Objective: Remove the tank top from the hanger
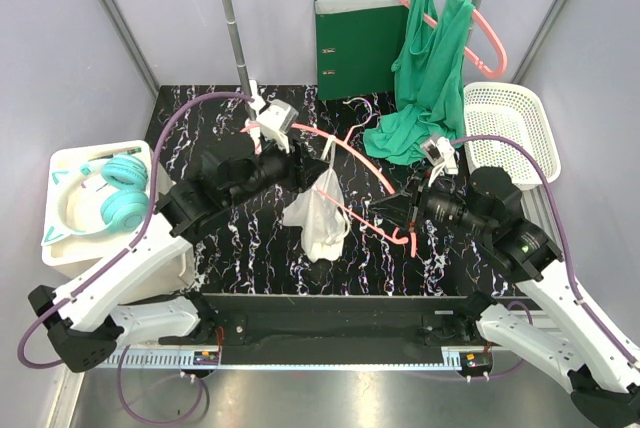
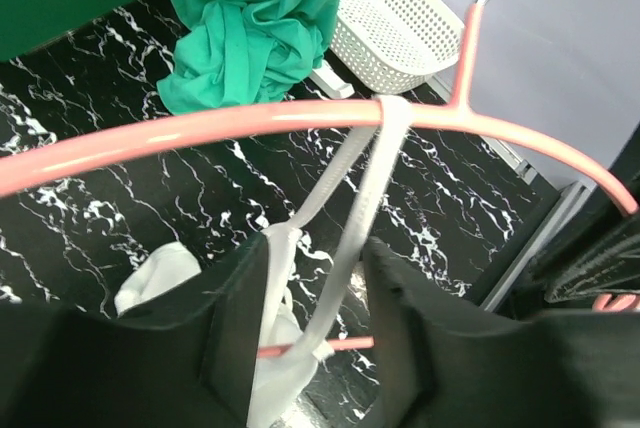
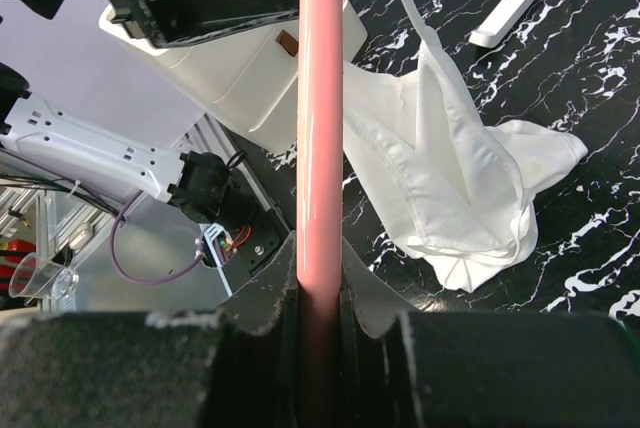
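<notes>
A white tank top hangs by one strap from a pink hanger held above the black marble table; its bunched body rests on the table. My right gripper is shut on the hanger's lower end; in the right wrist view the pink bar is clamped at the gripper, with the tank top to the right. My left gripper is open at the strap. In the left wrist view the strap loops over the hanger and runs down through the open gripper, unclamped.
A green garment hangs on a second pink hanger from the rack at the back right. A white basket stands beside it, a green binder behind. Teal headphones lie on a white box at the left. A rack pole rises at the back left.
</notes>
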You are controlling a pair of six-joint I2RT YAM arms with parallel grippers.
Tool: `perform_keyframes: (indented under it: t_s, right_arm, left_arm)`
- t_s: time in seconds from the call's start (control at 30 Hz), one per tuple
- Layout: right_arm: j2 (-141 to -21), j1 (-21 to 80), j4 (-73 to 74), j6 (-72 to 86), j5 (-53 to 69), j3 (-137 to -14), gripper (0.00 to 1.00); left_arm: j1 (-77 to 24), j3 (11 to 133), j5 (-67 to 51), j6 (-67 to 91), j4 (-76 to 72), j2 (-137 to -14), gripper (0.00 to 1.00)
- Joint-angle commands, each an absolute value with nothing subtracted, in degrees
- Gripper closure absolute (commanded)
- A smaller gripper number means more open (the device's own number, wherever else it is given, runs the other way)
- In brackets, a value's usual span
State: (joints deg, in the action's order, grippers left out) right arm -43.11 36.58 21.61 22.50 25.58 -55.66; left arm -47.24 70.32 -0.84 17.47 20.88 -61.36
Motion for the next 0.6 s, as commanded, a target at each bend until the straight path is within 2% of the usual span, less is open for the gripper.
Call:
perform_keyframes:
  t_s: [0.0,0.1,0.13,0.2,0.57]
  right_arm:
    - [-41.4,36.5,16.1,23.4,27.2,-55.5,1.0]
    - [-41.0,36.5,16.2,23.7,27.3,-55.2,1.0]
    - [-40.9,36.5,16.2,23.8,27.3,-55.0,1.0]
    - [-40.1,36.5,16.1,24.2,27.2,-54.1,1.0]
    - [-30.2,36.5,23.4,26.4,26.9,-48.5,1.0]
  left_arm:
    - [-47.4,72.7,-0.9,17.9,17.5,-62.8,0.6]
    - [-47.3,73.7,-0.4,17.5,17.5,-63.5,0.71]
    - [-47.3,74.1,-0.2,17.3,17.5,-63.6,0.84]
    - [-47.4,75.1,2.1,17.6,17.9,-63.6,0.99]
    - [-47.3,76.5,26.7,17.7,20.7,-56.4,1.0]
